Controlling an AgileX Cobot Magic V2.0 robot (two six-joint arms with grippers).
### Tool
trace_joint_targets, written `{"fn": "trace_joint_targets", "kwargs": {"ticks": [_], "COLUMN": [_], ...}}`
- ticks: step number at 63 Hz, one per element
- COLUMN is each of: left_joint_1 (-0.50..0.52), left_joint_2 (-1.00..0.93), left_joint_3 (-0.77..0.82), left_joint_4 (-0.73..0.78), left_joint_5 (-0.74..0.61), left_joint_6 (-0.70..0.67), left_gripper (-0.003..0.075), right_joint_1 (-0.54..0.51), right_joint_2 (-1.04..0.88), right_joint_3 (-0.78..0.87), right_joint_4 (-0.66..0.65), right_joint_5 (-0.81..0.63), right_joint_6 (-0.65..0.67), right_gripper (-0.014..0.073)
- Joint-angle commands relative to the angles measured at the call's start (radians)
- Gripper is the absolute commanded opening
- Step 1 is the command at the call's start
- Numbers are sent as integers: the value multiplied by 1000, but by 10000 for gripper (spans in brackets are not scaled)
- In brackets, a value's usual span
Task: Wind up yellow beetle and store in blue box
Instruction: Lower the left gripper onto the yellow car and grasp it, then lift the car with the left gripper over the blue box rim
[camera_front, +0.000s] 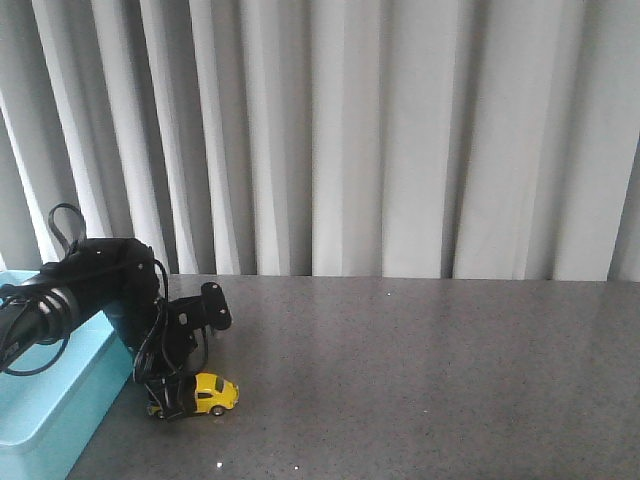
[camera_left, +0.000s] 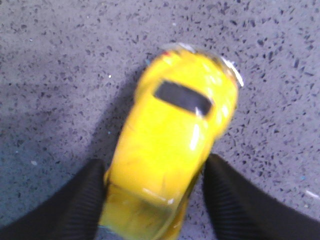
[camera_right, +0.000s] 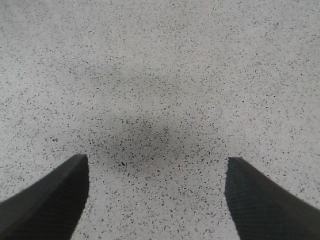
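The yellow beetle (camera_front: 208, 392) stands on its wheels on the dark speckled table, just right of the blue box (camera_front: 45, 420). My left gripper (camera_front: 168, 403) reaches down from the left and is shut on the car's rear end. In the left wrist view the yellow beetle (camera_left: 175, 135) fills the middle, slightly blurred, with a black ribbed finger pressed on either side of its tail, where the left gripper (camera_left: 155, 167) holds it. The right gripper (camera_right: 157, 172) is open over bare table with nothing between its fingers; the front view does not show it.
The blue box lies at the table's left front corner, cut by the frame edge. Grey curtains (camera_front: 400, 140) hang behind the table's far edge. The left arm's cables (camera_front: 60, 225) loop above the box.
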Motion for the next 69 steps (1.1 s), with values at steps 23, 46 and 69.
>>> {"fn": "trace_joint_targets", "kwargs": {"ticks": [23, 46, 69], "left_joint_1": [3, 27, 232], "left_joint_2": [-129, -284, -385], "left_joint_3": [-31, -31, -30], "left_joint_4": [-166, -130, 3], "left_joint_5": [41, 41, 41], "left_joint_6": [-16, -271, -599], "left_gripper": [215, 220, 220], "right_joint_1": [2, 2, 2], "right_joint_2": [-9, -9, -9], "right_joint_3": [-25, -25, -25], "right_joint_4": [-4, -4, -4], "right_joint_5": [-51, -51, -52], "right_joint_6": [0, 0, 0], "right_gripper": [545, 545, 545]}}
